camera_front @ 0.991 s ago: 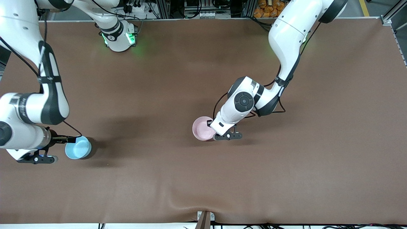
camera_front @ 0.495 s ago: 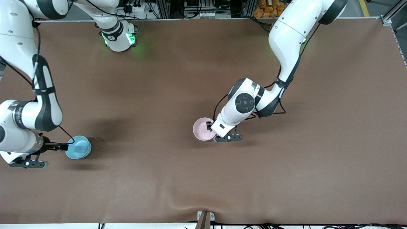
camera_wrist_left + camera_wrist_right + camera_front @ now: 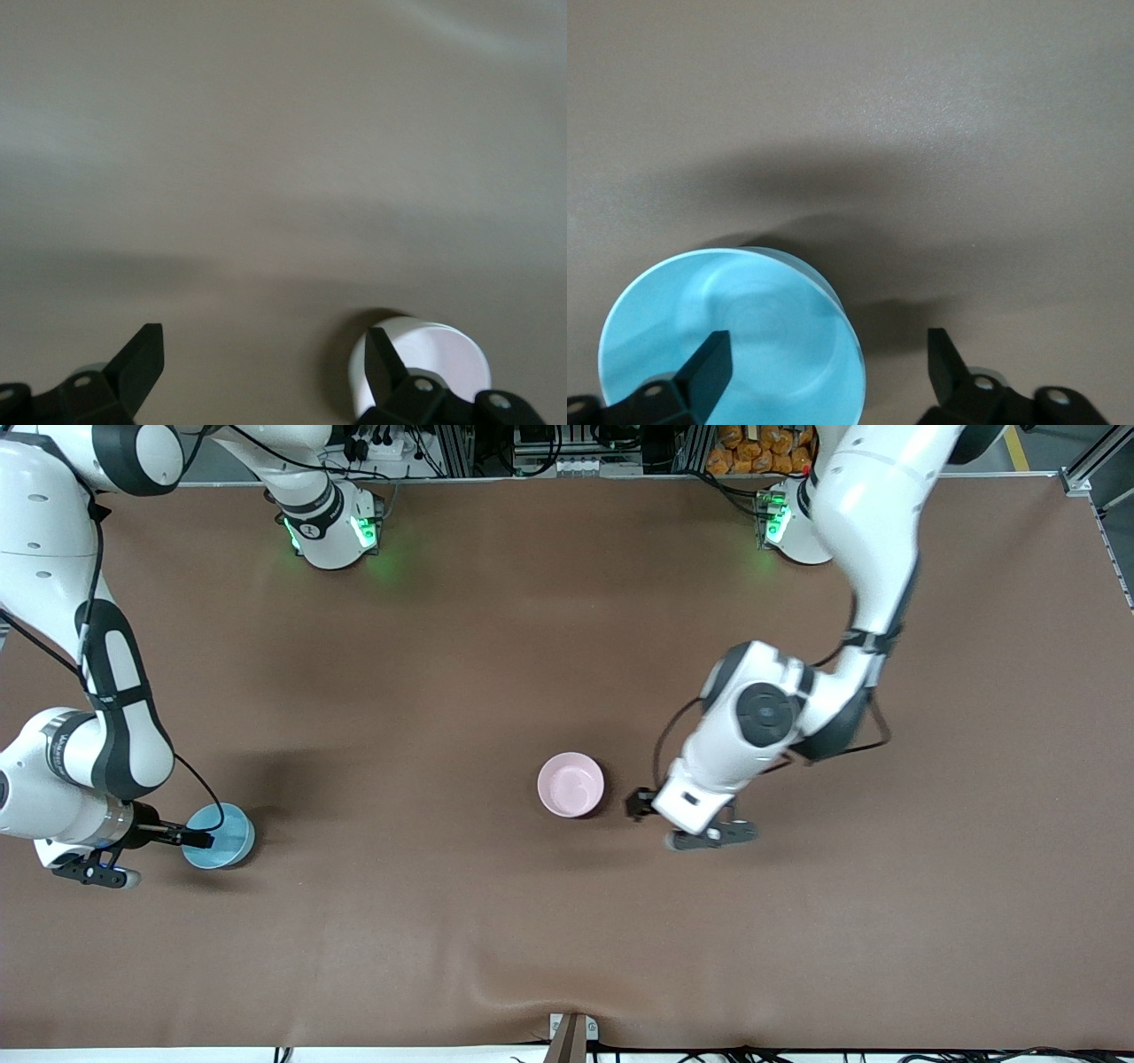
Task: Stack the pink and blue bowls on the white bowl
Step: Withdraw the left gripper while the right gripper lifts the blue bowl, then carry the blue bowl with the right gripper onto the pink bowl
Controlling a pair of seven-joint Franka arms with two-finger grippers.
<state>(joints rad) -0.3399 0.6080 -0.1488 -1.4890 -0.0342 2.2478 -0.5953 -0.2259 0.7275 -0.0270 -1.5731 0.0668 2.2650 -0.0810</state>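
The pink bowl (image 3: 571, 784) sits upright mid-table; it looks whitish in the left wrist view (image 3: 443, 359). My left gripper (image 3: 638, 804) is open and empty just beside it, toward the left arm's end (image 3: 264, 363). The blue bowl (image 3: 221, 834) sits near the right arm's end. My right gripper (image 3: 202, 839) is open at its rim. In the right wrist view one finger (image 3: 709, 363) is over the inside of the blue bowl (image 3: 735, 332), the other is outside it, and the gripper's middle (image 3: 828, 367) is at the rim. The white bowl is not in view.
The brown table cover (image 3: 567, 646) is bare around both bowls. A metal bracket (image 3: 571, 1036) sits at the table edge nearest the front camera. The arm bases (image 3: 332, 527) stand along the edge farthest from that camera.
My left gripper has let go of the pink bowl and drawn away toward the left arm's end. My right wrist has shifted at the blue bowl, which stays in place.
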